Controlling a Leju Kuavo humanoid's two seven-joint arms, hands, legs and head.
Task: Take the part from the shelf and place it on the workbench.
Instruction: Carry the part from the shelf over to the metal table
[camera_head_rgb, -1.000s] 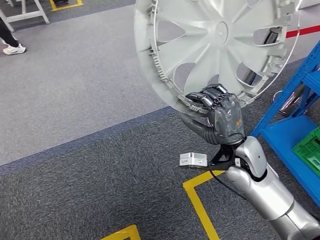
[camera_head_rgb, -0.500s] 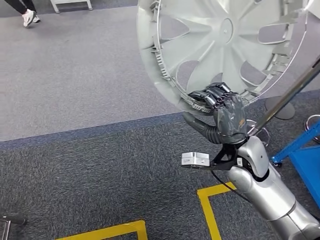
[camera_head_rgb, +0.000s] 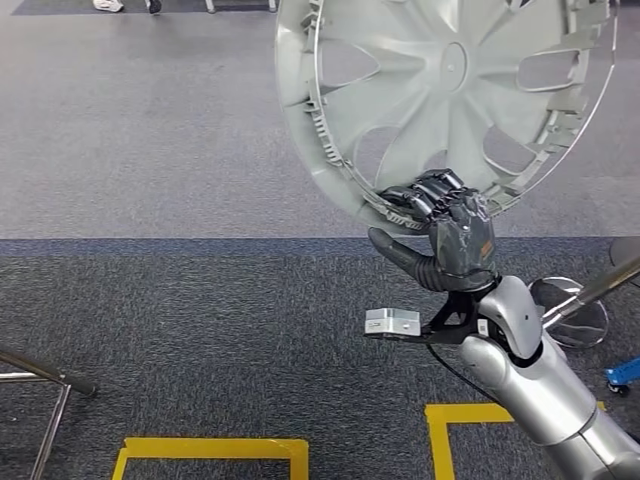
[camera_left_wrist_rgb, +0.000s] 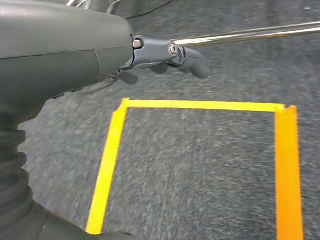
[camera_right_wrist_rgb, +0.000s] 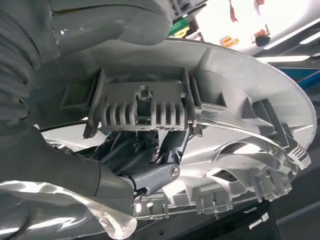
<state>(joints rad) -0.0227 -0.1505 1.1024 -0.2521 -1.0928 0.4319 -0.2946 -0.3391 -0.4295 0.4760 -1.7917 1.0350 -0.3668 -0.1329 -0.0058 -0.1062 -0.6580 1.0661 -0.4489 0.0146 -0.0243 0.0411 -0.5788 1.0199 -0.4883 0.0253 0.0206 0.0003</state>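
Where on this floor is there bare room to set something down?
Bare carpet lies left of the wheel cover held by the right hand, above the yellow tape outline. It is crowded lower right: chrome stand base and blue caster.

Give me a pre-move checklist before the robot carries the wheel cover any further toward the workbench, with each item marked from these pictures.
1. Right hand grips the wheel cover at its lower rim: ok.
2. Fingers hooked over the rim's inner edge, thumb under it: ok in the head view; the right wrist view shows fingers against the ribbed inner side.
3. Wheel cover held well above the carpet, touching nothing else: ok.
4. Left hand holds nothing and hangs over the yellow floor tape: ok.
5. Workbench in sight as a set-down target: not ok.
6. Path ahead: cannot tell; a metal stand is near the right arm and a metal frame lies low on the left.
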